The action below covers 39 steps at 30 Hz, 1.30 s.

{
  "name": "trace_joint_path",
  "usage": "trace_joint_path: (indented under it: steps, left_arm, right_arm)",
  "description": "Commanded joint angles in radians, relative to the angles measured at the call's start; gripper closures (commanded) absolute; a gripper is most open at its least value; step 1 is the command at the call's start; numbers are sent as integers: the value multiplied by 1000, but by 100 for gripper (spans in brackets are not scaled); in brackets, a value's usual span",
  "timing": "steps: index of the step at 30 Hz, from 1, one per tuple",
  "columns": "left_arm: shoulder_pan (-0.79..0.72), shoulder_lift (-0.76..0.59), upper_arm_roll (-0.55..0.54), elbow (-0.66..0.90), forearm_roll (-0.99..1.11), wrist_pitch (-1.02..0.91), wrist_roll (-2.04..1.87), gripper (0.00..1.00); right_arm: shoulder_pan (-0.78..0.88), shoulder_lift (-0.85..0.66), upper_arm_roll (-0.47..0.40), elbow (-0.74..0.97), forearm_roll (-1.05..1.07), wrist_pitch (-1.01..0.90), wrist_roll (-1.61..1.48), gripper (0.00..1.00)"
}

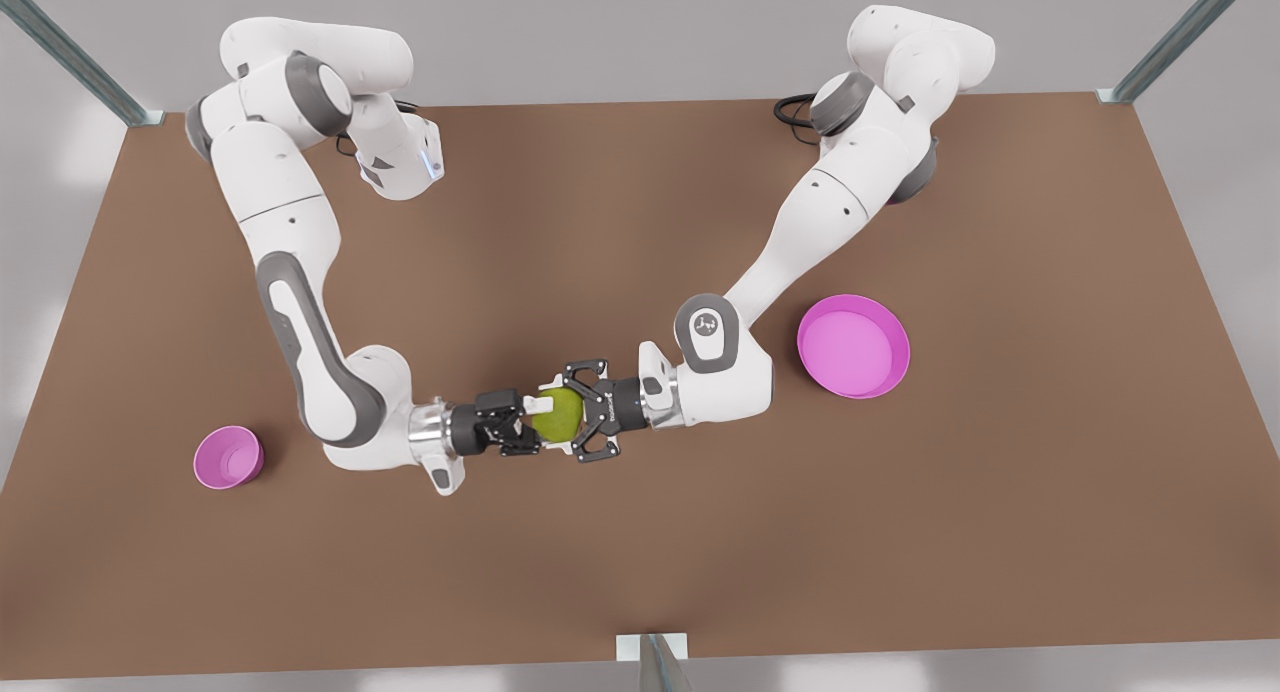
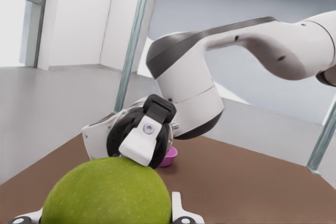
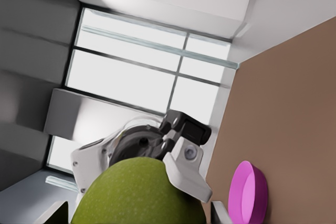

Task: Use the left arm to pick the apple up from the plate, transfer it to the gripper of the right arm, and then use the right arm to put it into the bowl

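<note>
— What matters most in this handover?

— The receiving side. The bowl (image 1: 228, 457) sits on the surface (image 1: 640, 572) well behind the right pincer (image 1: 528, 424), which is up against the apple (image 1: 558, 416). I cannot tell whether it has clamped yet. It should have a firm hold before anything lets go.

— And the giver?

— The left pincer (image 1: 578, 412) is clamped on the apple from the opposite side, its black claw wrapped around the fruit. I'd have it release only once the other grip is sure, then back straight away toward the plate (image 1: 905, 357) behind it, without dragging across the fruit.

— Where exactly is the apple?

— Between the two pincers, which meet nose to nose, and held off the surface.

— How does it look?

— Round, yellowish green and finely speckled, with a smooth skin. It looks about as wide as either pincer, so likely slippery if gripped off centre.
</note>
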State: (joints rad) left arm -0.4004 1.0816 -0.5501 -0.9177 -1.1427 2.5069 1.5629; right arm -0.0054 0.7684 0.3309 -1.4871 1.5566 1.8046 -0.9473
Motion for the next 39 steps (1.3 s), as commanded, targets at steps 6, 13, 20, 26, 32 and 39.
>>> trace_joint_path:
  steps: [6,13,20,26,32,39]
  left_arm:
    - [0,1,1,0,0,3,75,9]
    - [2,1,1,0,1,3,75,8]
    - [2,-2,-1,0,0,3,65,0]
    - [2,-2,-1,0,1,3,65,0]
    - [2,-2,-1,0,1,3,63,0]
    - [9,-3,-1,0,1,3,63,0]
  right_arm:
    - [39,-1,0,1,25,85,-38,19]
    - [36,-3,0,-1,23,84,-47,34]
    - [-18,-4,-1,-16,-47,39,-50,39]
    - [-35,-8,-1,-21,-69,19,-47,39]
    - [-48,-12,-1,-19,-102,19,-38,39]
    - [-127,-6,-1,-21,-245,-53,-38,39]
